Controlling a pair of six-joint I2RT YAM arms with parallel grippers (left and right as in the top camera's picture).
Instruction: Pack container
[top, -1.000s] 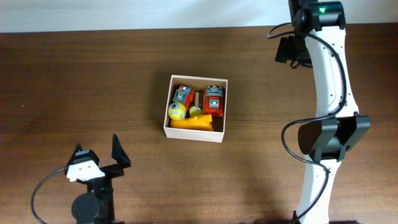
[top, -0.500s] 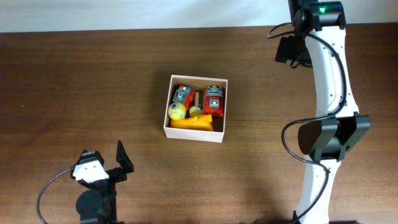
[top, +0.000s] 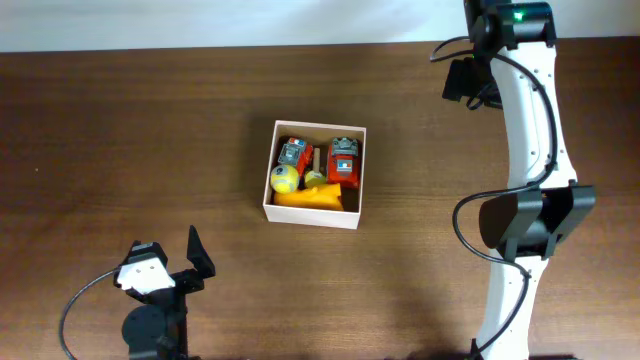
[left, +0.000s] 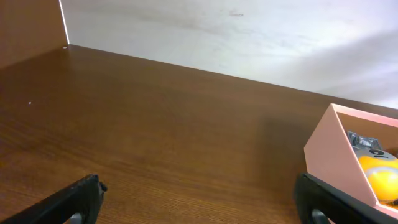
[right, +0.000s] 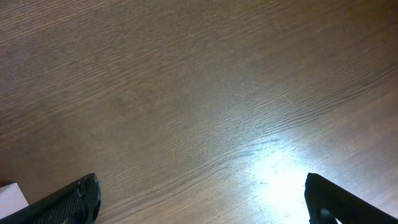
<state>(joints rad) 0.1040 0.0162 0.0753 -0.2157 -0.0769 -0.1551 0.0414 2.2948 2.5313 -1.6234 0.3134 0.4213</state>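
The container (top: 312, 215) is a square white-walled box in the middle of the table. It holds two red toys (top: 343, 160), a yellow ball (top: 285, 179) and a yellow-orange wedge (top: 312, 198). My left gripper (top: 166, 247) sits near the front left edge, open and empty, well short of the box. In the left wrist view its jaws (left: 198, 184) stand wide over bare wood, with the container's wall (left: 339, 165) and the ball (left: 380, 175) at the right. My right gripper (right: 200, 185) is open over bare table, holding nothing.
The white right arm (top: 535, 120) runs from the front right edge up to the back right corner. A pale wall (left: 249, 31) lies beyond the table's far edge. Dark wood tabletop (top: 150, 130) surrounds the box on all sides.
My left gripper has drawn back toward the front edge and slightly right, then held still. The right arm and the container have not moved.
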